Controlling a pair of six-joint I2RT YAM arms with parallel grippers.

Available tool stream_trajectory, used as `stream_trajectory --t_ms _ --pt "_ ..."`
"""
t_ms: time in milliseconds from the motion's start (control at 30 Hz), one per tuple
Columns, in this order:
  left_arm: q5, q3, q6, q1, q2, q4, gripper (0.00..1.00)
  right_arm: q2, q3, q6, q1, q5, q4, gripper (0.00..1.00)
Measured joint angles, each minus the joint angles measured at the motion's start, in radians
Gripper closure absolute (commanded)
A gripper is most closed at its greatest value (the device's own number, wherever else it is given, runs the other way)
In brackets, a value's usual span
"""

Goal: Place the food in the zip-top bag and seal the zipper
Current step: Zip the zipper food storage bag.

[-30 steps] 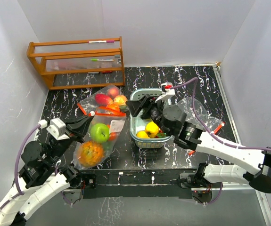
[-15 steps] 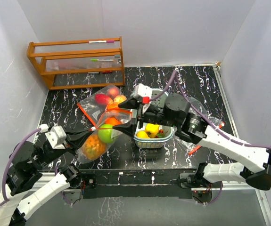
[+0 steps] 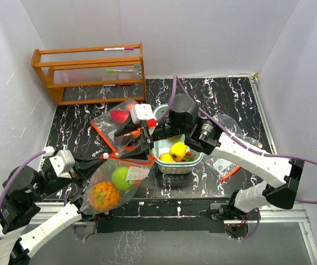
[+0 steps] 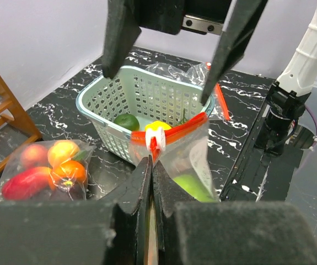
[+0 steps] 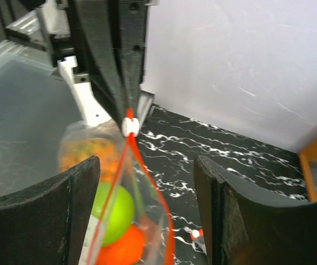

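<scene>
My left gripper (image 4: 150, 161) is shut on the red zipper strip of a clear zip-top bag (image 3: 114, 182), just behind its white slider (image 4: 155, 138). The bag hangs lifted near the table's front left. Inside are a green fruit (image 3: 119, 178), a brownish-orange pineapple-like one (image 3: 103, 194) and an orange one (image 5: 119, 251). From the slider the two red zipper lines spread apart, so the mouth gapes. My right gripper (image 3: 126, 144) is open, its fingers (image 5: 42, 215) straddling the bag's mouth without touching it. More food, yellow (image 3: 177, 150) and green, lies in the teal basket (image 3: 172, 165).
A second clear bag (image 3: 119, 116) holding red, orange and pink fruits lies behind the held one. An empty-looking clear bag (image 3: 232, 135) lies right of the basket. A wooden rack (image 3: 89, 72) stands at the back left against the wall.
The left gripper has pulled the bag toward the front. The right arm swung left from the basket to the bag's mouth, its jaws opening wide, then narrowing a little.
</scene>
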Motion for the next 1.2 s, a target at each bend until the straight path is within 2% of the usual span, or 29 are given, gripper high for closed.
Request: stream_trajectory --t_ms 133,300,433,600,1000,1200 --pt "-0.016 0.004 0.000 0.000 0.015 -0.021 1.00 0.032 0.000 0.002 0.001 -0.102 -0.003 0.33" --pt "-0.027 0.003 0.000 0.000 0.036 -0.024 1.00 0.089 0.023 0.029 0.005 -0.149 -0.007 0.35" --pt "-0.037 0.003 -0.001 0.000 0.038 -0.020 1.00 0.125 0.051 0.076 0.005 -0.142 -0.002 0.39" --pt "-0.043 0.003 -0.002 0.000 0.038 -0.020 1.00 0.127 0.055 0.111 0.006 -0.144 0.021 0.51" --pt "-0.048 0.000 -0.011 0.000 0.038 -0.019 1.00 0.160 0.080 0.175 0.007 -0.145 0.042 0.53" --pt "-0.048 -0.002 -0.011 0.000 0.038 -0.015 1.00 0.177 0.092 0.185 0.007 -0.146 0.042 0.65"
